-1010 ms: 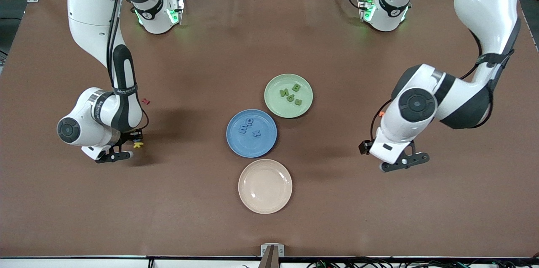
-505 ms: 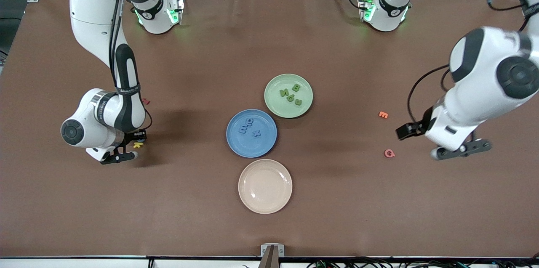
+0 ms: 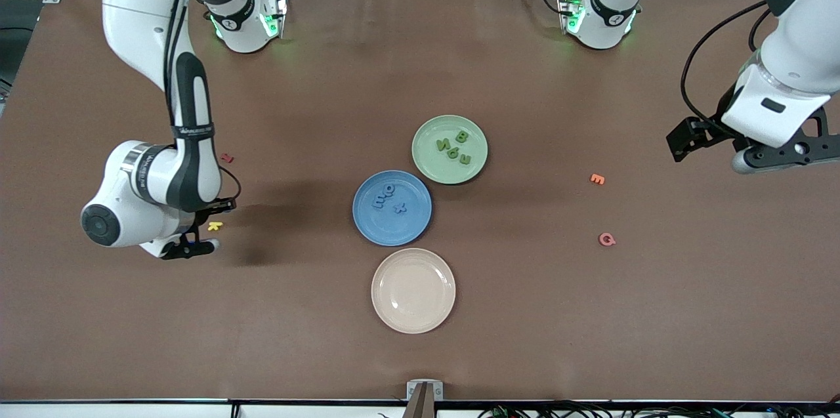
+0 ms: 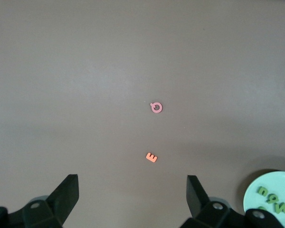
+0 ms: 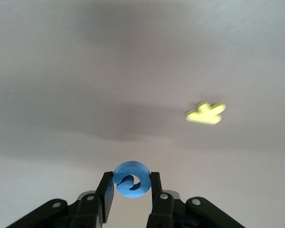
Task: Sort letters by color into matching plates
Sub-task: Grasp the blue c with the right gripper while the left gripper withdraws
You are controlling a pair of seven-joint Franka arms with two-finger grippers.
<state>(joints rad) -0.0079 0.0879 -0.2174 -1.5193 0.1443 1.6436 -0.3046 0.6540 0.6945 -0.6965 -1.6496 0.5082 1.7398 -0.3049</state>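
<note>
The right pincer (image 5: pixel 129 190) grips a blue letter (image 5: pixel 131 179) just above the worktop (image 3: pixel 315 96), beside the yellow letter (image 3: pixel 214 226) at the right arm's end. The left pincer (image 4: pixel 132 195) hangs wide, w/ nothing in it, over the left arm's end. The blue plate (image 3: pixel 367 221) has 3 blue letters (image 3: pixel 387 197); the green plate (image 3: pixel 426 162) has 4 green letters (image 3: pixel 454 146). The orange letter (image 3: pixel 597 178) & pink letter (image 3: pixel 607 239) lie on the worktop.
</note>
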